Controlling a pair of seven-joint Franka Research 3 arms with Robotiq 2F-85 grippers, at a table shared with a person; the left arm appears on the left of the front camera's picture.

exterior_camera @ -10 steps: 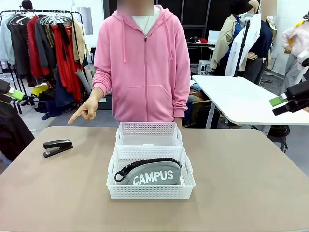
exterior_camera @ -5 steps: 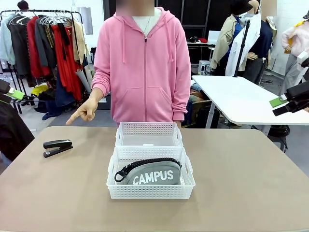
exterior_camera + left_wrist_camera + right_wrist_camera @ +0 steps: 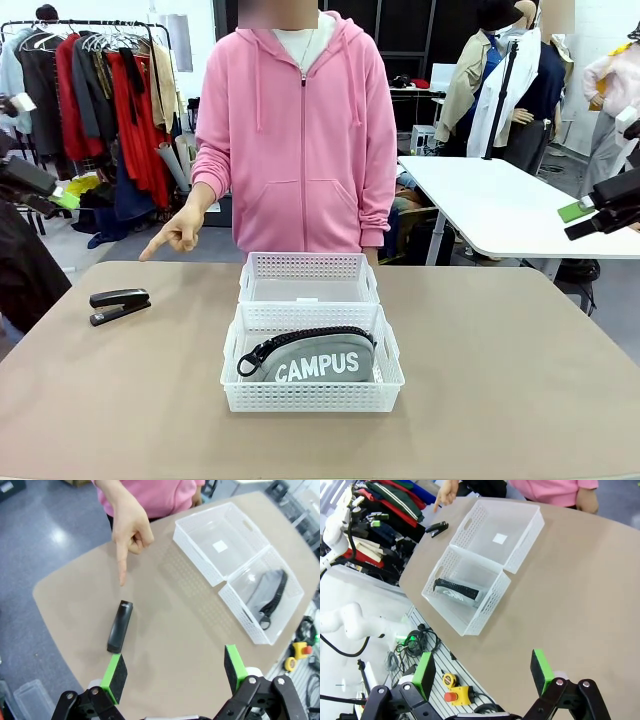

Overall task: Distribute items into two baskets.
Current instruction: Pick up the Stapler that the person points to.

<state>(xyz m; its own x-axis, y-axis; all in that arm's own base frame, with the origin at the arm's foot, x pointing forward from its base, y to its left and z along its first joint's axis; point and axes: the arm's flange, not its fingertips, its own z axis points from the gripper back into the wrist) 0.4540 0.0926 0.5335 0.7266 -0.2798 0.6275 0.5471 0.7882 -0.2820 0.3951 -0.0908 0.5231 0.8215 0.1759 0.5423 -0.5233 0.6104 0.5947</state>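
Left gripper [image 3: 175, 667] is open, green pads spread wide with nothing between them, hovering over the beige desk [image 3: 175, 610]. Small black desk stapler [image 3: 120, 626] lies flat on the desk ahead of this gripper, just beyond one pad and off the line between the fingers. Person's hand [image 3: 127, 527] points an index finger down at the stapler from farther out, near it but not touching.

Right gripper [image 3: 482, 671] is also open and empty, high above the desk and well apart from everything.

Two white perforated plastic baskets sit touching end to end, off to the side of the left gripper. Near basket [image 3: 312, 400], on the grippers' side, holds the grey fabric zip pouch with white CAMPUS lettering [image 3: 315, 357]. Far basket [image 3: 308, 265] beyond it holds only a small white label [image 3: 219, 546] on its floor.

Step, as judged: pouch is placed, stapler is pending, and the person is cueing it. The left arm looks best placed to go.

Next move calls for centring the left gripper over the stapler and turning the wrist so the pads close across its narrow sides. Then descend, grip, lift and carry it to the far basket. Mind the pointing hand close by.
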